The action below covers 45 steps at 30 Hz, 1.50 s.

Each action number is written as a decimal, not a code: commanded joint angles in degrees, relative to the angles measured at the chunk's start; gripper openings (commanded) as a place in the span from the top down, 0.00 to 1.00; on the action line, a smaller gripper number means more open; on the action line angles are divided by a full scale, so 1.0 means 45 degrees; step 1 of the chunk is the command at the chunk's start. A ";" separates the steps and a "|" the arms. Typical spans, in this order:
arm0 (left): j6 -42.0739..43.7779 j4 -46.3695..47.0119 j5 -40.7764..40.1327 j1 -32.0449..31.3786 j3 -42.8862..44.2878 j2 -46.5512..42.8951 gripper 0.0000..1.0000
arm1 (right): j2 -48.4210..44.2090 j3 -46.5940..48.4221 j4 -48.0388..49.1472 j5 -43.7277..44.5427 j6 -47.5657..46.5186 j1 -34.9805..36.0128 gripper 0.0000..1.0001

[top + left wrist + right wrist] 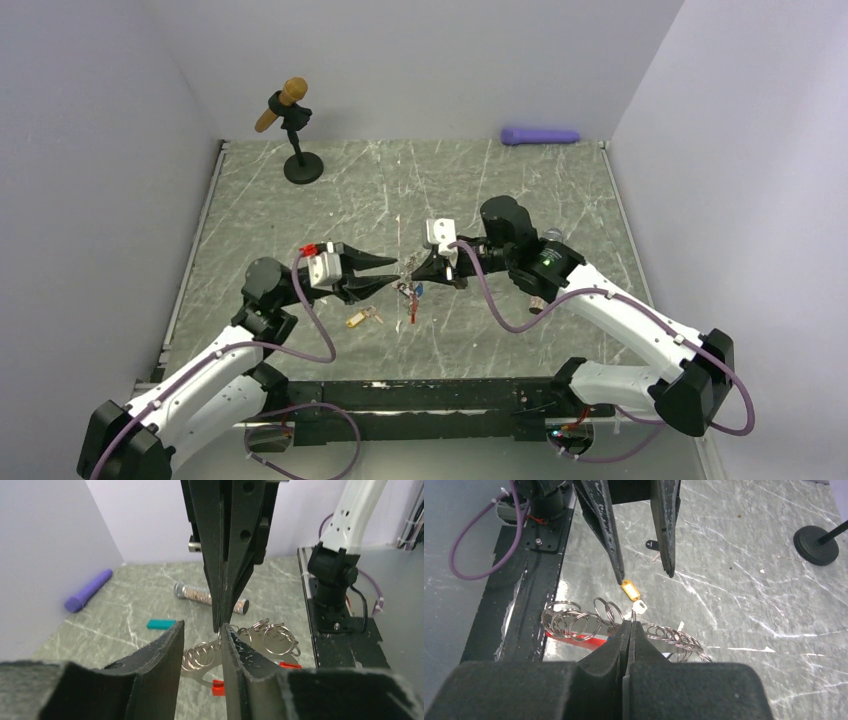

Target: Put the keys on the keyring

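Right gripper point(629, 624) clamps keyring point(579, 637); yellow tag point(629, 589) unreadable.

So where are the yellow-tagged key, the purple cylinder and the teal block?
yellow-tagged key point(628, 588): right wrist view, on its yellow tag.
purple cylinder point(540, 136): top external view, middle of its body.
teal block point(161, 624): left wrist view, centre of its top face.

Bright diffuse overhead light; faint shadows, pale glare on the counter point(734, 595); left end effector point(202, 630) soft near lens.
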 commanded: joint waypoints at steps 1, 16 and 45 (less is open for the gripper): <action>0.2870 -0.5381 0.0538 0.0028 0.1791 0.0126 0.64 | 0.0143 0.1085 -0.1128 0.0317 -0.1460 0.0090 1.00; 0.4853 -0.8618 0.1814 -0.0188 0.3949 0.1527 0.67 | 0.1363 0.3080 -0.4087 0.1596 -0.3296 0.0463 1.00; 0.4553 -0.8430 -0.1166 -0.1611 0.3887 0.2158 0.82 | 0.1987 0.4111 -0.4913 0.2417 -0.3290 0.0958 1.00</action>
